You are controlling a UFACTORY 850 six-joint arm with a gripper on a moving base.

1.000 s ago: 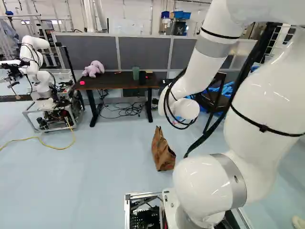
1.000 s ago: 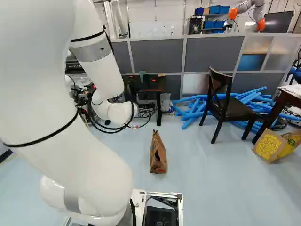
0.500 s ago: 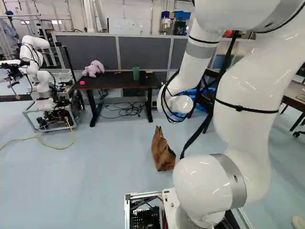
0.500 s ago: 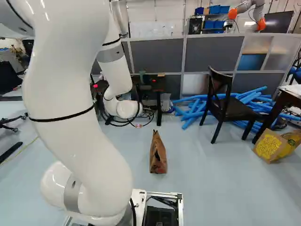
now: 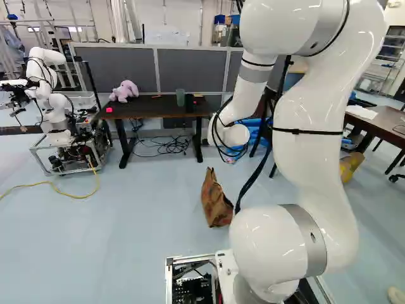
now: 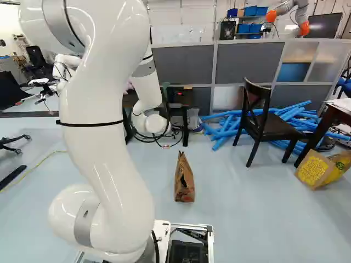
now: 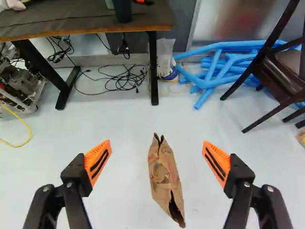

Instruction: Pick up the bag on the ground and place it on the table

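Observation:
A brown paper bag point(image 5: 216, 201) stands upright on the floor ahead of the base; the right base view shows the same bag point(image 6: 184, 179). In the wrist view the gripper point(image 7: 157, 160) has its fingers spread wide with nothing held. The bag point(image 7: 164, 181) appears in the gap between them, lower down on the floor and apart from both orange pads. The dark table point(image 5: 149, 114) with a wooden edge stands farther off, beyond the bag. Neither base view shows the gripper's fingers.
A purple plush toy point(image 5: 124, 91) and a green cup point(image 5: 180, 97) are on the table, with cables point(image 7: 121, 78) beneath. Another robot point(image 5: 50, 107) stands left of it. A dark chair point(image 6: 266, 123), blue tubes point(image 6: 225, 131) and a yellow-brown bag point(image 6: 315, 170) lie to the right.
In the left base view the upper arm has swung down and leftward, uncovering a table at the right. In the right base view it has shifted right. The bag and base have stayed put.

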